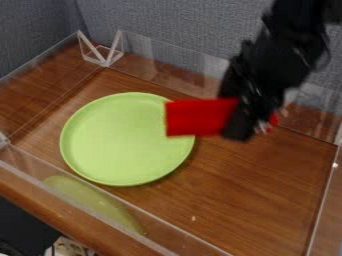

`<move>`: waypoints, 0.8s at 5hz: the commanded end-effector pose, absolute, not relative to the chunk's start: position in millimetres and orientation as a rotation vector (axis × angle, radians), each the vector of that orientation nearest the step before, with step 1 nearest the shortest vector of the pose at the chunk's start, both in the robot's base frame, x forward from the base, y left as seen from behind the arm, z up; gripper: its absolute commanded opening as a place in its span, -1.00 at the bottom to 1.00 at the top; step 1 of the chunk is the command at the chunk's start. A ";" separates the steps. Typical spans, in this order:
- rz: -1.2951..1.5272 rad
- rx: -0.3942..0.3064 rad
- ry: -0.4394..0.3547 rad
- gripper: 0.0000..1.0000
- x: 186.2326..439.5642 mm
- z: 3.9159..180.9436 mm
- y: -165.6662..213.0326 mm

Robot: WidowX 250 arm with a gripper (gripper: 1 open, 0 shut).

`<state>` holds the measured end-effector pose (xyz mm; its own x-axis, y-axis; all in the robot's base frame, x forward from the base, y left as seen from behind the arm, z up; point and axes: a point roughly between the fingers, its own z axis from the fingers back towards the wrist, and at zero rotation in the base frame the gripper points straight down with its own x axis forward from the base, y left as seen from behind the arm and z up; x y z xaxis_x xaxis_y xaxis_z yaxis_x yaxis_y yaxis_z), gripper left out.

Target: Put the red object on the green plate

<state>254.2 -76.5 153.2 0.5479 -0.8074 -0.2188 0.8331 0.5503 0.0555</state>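
Gripper [249,118] pinching red object [201,116] at its right end, block lifted over green plate [114,140] rim

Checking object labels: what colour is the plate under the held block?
Lime green, plain, no pattern; the green plate shows clearly in the camera view.

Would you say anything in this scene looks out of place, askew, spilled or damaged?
Nothing stands out. The claw holds the red object in the air over the right edge of the green plate, which lies flat and bare on the wooden table. No spill or damage shows, though motion blur hides fine detail on the arm.
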 end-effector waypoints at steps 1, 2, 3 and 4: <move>-1.020 0.173 0.094 -1.00 265.3 164.4 -90.0; -1.085 0.165 0.089 -1.00 261.8 147.3 -98.6; -1.137 0.172 0.090 -1.00 260.2 134.7 -104.3; -1.187 0.185 0.081 -1.00 262.1 126.3 -116.6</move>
